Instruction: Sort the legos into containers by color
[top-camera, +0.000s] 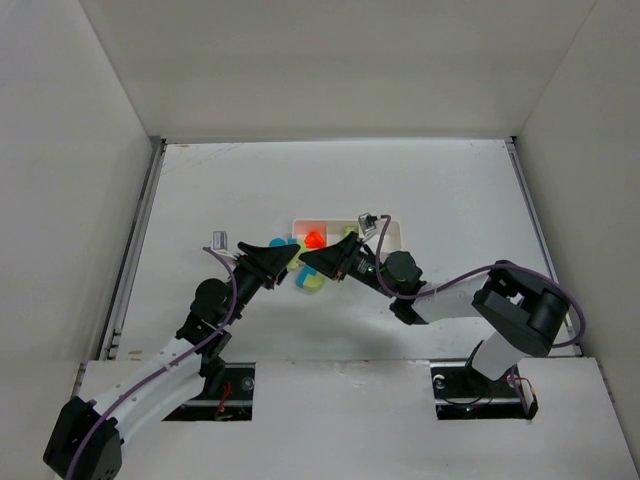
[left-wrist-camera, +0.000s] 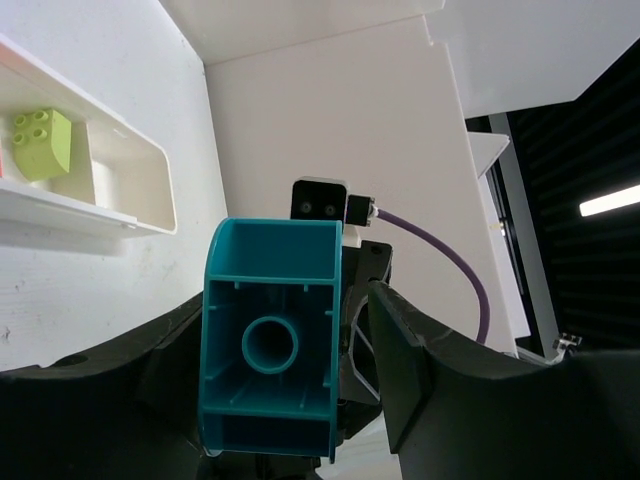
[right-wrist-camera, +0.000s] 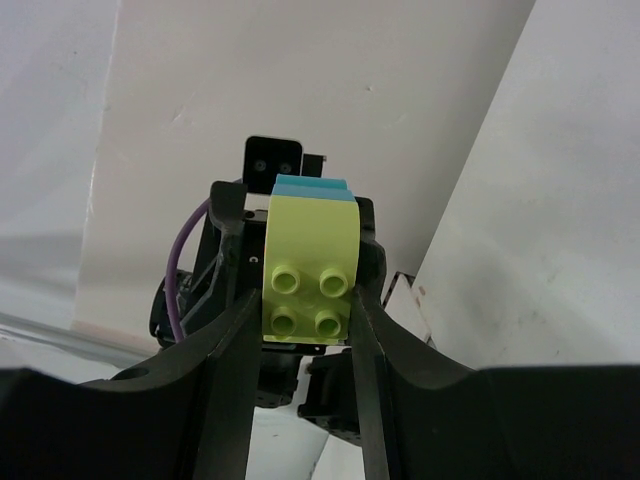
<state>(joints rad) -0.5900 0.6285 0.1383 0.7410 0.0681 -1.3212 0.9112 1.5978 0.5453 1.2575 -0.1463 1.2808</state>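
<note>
Left end effector (left-wrist-camera: 285, 400): open around the teal lego (left-wrist-camera: 268, 310).
Right end effector (right-wrist-camera: 303, 330): gripping a yellow-green lego (right-wrist-camera: 310, 250), meeting the teal one just near of the tray (left-wrist-camera: 150, 200).
Tray: already holding a second yellow-green lego (left-wrist-camera: 42, 143) and an orange-red lego (top-camera: 314, 239).
Progress: seemingly partway through; both joined legos are still awaiting compartments.

The left arm (top-camera: 160, 365) reaches toward 1 o'clock and the right arm (top-camera: 450, 305) toward 10 o'clock, bringing the left gripper (top-camera: 286, 262), still open around a teal block (left-wrist-camera: 268, 345), and the right gripper (top-camera: 308, 263), clamped on a yellow-green block (right-wrist-camera: 310, 285), nearly tip to tip.
</note>
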